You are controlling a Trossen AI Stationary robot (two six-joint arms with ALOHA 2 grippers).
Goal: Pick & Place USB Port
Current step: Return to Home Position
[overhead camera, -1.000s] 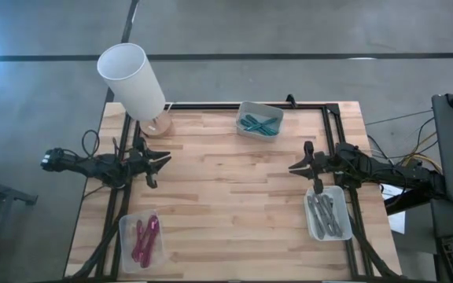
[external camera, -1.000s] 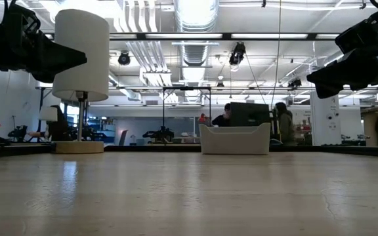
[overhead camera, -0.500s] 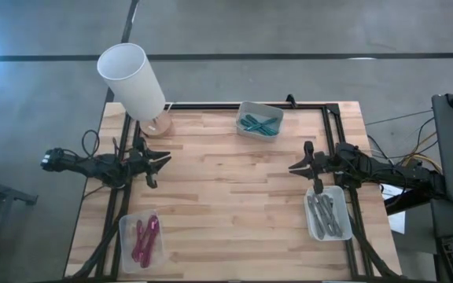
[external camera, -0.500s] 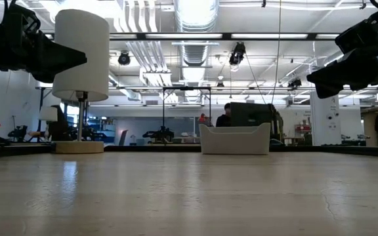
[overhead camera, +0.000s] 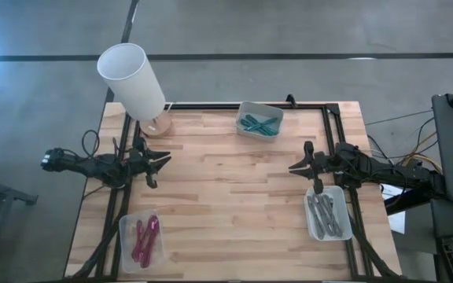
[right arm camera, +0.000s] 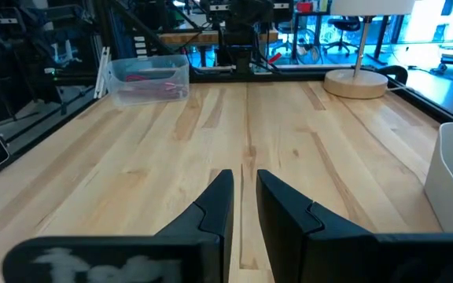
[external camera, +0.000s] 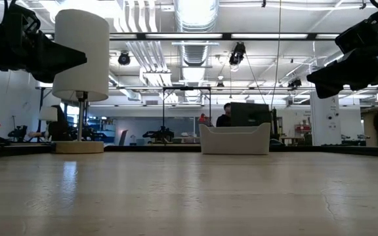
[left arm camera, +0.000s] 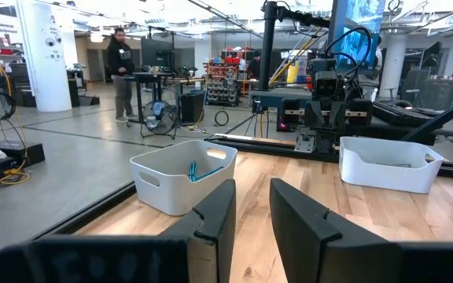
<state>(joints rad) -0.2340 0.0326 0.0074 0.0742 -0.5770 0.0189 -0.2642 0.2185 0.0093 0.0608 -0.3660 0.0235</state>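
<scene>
Wooden surface (overhead camera: 234, 196) lies bare between the two arms, with nothing left to pick.
Left tool (overhead camera: 162, 159) and right tool (overhead camera: 294, 167) face each other across it, fingers slightly parted, both empty.

At twelve o'clock, the gray bin (external camera: 235, 139) hides its teal cutlery (overhead camera: 258, 123) behind its wall in the low view.

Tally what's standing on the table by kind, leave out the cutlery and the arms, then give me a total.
Bins: 3 (gray bin, transparent bin, white bin)
Lamp: 1
Total: 4
</scene>
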